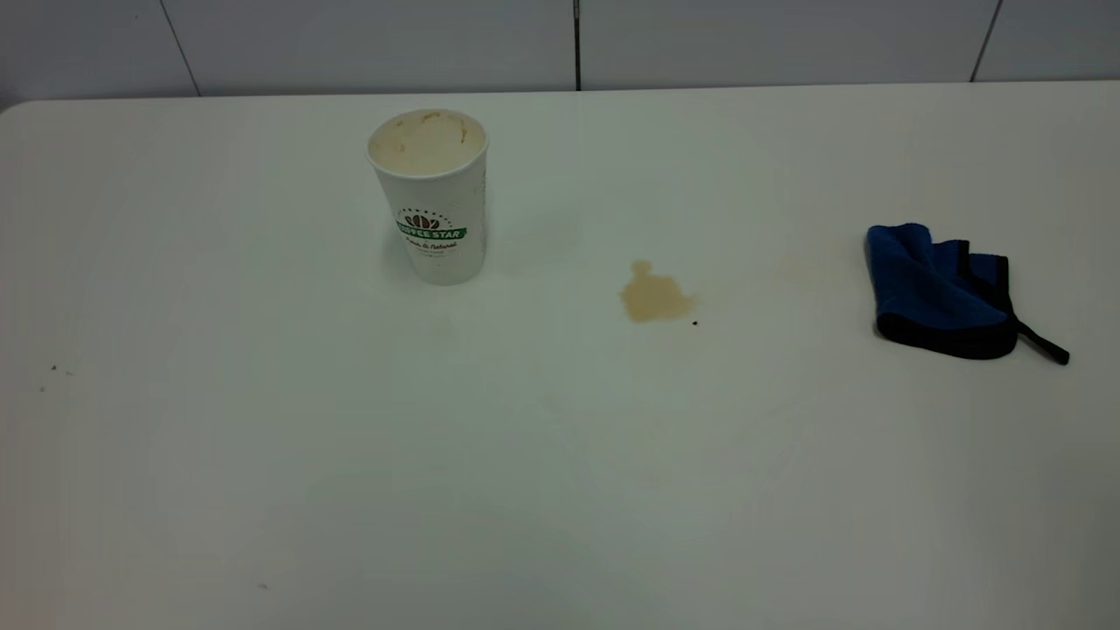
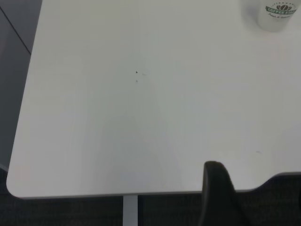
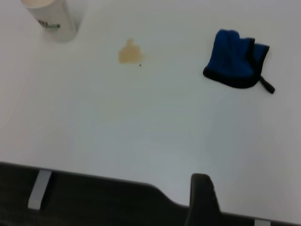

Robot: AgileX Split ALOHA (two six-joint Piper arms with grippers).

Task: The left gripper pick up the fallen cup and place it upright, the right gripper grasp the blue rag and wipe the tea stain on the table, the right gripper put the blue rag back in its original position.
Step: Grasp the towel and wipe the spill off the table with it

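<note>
The cup (image 1: 431,194) stands upright on the table (image 1: 560,490) at the back left, with its tan-stained inside showing; it also shows in the left wrist view (image 2: 275,14) and the right wrist view (image 3: 51,19). The tea stain (image 1: 654,296) lies at the table's middle, to the right of the cup, and shows in the right wrist view (image 3: 130,52). The blue rag (image 1: 945,293) lies crumpled at the right, its loop tail trailing right; it also shows in the right wrist view (image 3: 236,65). The left gripper (image 2: 216,197) and right gripper (image 3: 202,197) hang back at the table's near edge, far from everything, and are out of the exterior view.
A tiny dark speck (image 1: 695,323) sits just right of the stain. More specks (image 1: 54,369) lie at the left. A grey panelled wall (image 1: 560,44) rises behind the table's far edge.
</note>
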